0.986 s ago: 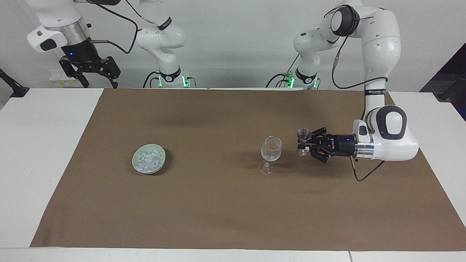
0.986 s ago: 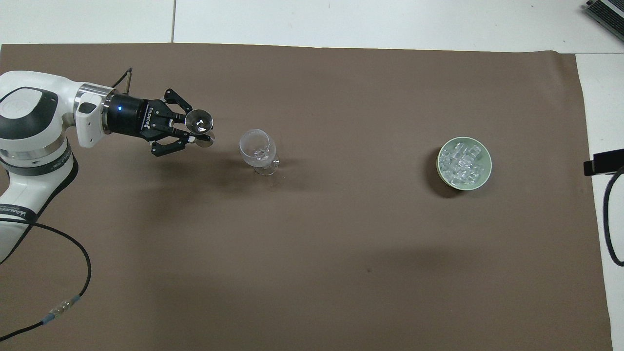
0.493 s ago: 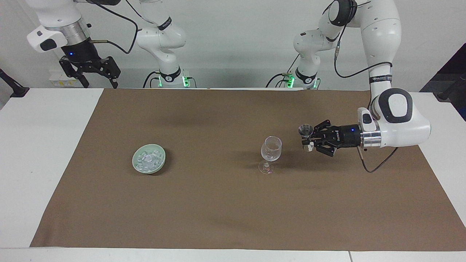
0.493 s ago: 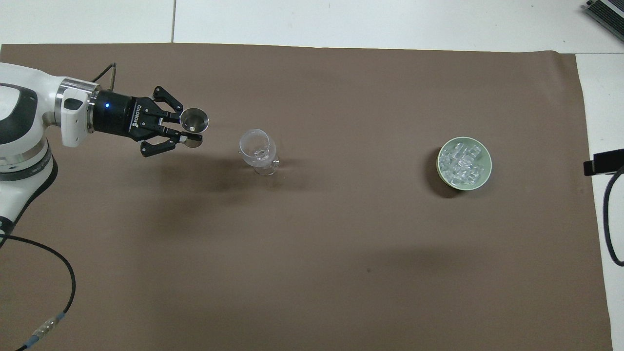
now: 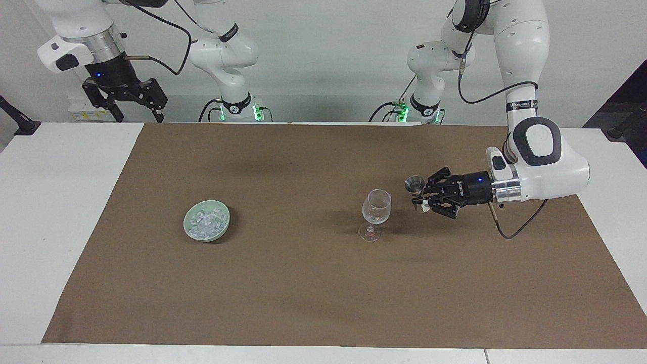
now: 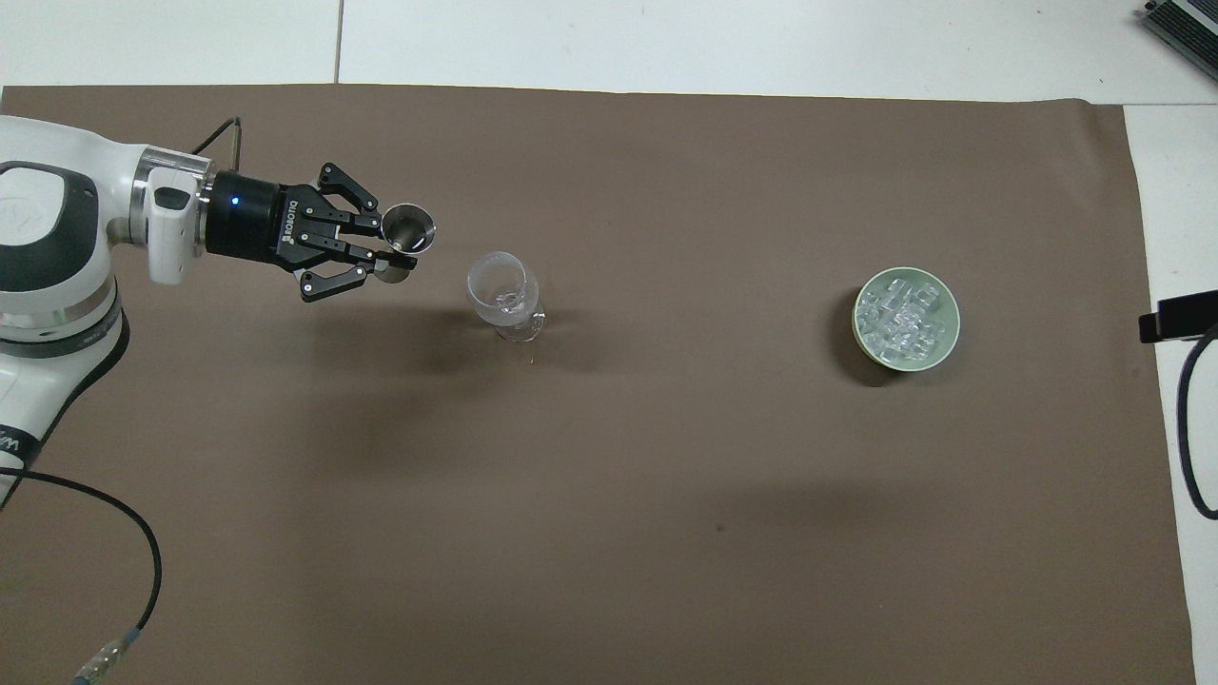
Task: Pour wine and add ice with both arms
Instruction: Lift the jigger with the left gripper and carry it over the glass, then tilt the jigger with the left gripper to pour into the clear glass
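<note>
On the brown mat, toward the left arm's end:
Wine glass: stands upright on its foot, clear, with nothing visible in the bowl.
Metal jigger: small steel measuring cup, held up in the air just beside the wine glass's rim, its mouth facing up and slightly tipped; it does not touch the glass.
Left gripper: lies horizontal over the mat, fingers closed around the jigger's waist, pointing at the glass.
Ice: a heap of small clear cubes in the green bowl.
Green bowl: sits on the mat toward the right arm's end, well apart from the glass.
Right gripper: hangs by the table's robot-side edge, pointing down with fingers spread wide, holding nothing; this arm waits.
</note>
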